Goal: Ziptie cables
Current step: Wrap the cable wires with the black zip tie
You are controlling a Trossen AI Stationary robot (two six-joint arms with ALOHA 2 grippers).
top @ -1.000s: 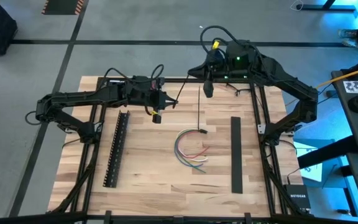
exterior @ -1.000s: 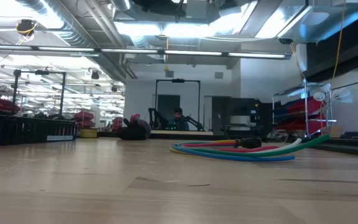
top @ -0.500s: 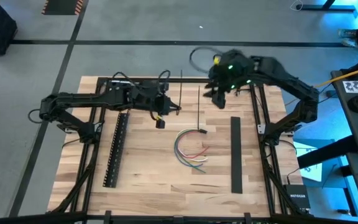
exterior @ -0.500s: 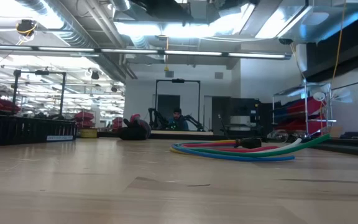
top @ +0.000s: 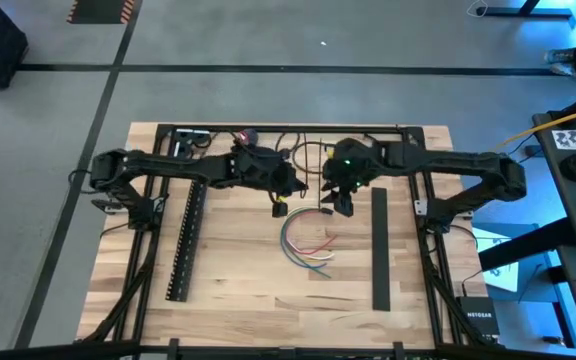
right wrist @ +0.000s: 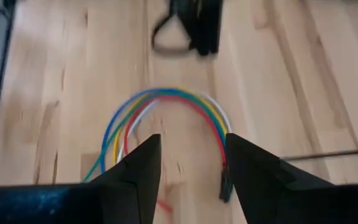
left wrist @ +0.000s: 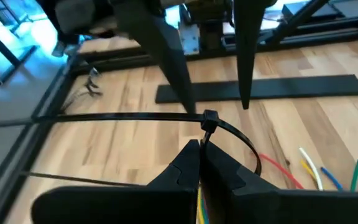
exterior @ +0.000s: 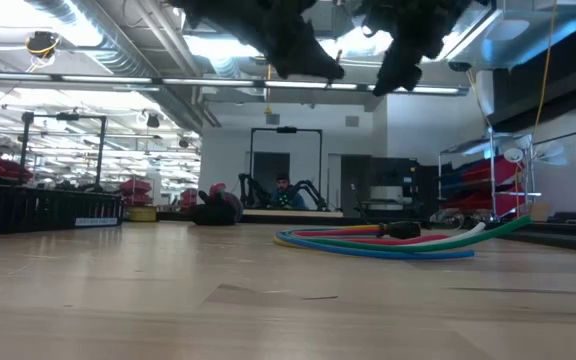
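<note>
The cables [top: 305, 236] lie in a loose arc of white, red, green, yellow and blue wires on the table's middle, black end [top: 325, 211] toward the far right. My left gripper [top: 280, 198] hovers beside their far end, shut on a looped black zip tie [left wrist: 241, 140]. Its long tail [left wrist: 92, 118] points toward the far edge. My right gripper [right wrist: 191, 137] hangs open above the cables [right wrist: 166, 99], its fingers pointing steeply down, touching nothing. My left gripper pinches the zip tie's strap just below its head [left wrist: 206, 130] between its two fingertips. The fingers come nearly level from the table's left, slanting a little down. The small loop [left wrist: 252, 155] curves off beside the fingers, and loop and tail are clear of the table.
A long black slotted bar [top: 186, 240] lies at the left and a flat black bar [top: 379, 248] at the right. The thin tail of a zip tie round the cables' black end sticks out toward the far edge. Bare wood stretches toward the near edge.
My right gripper has dropped from high over the far edge down toward the cables, tipping more steeply down. My left gripper has gone right and down toward the cables with the zip tie. The tail, slanting toward my right gripper before, now points at the far edge.
</note>
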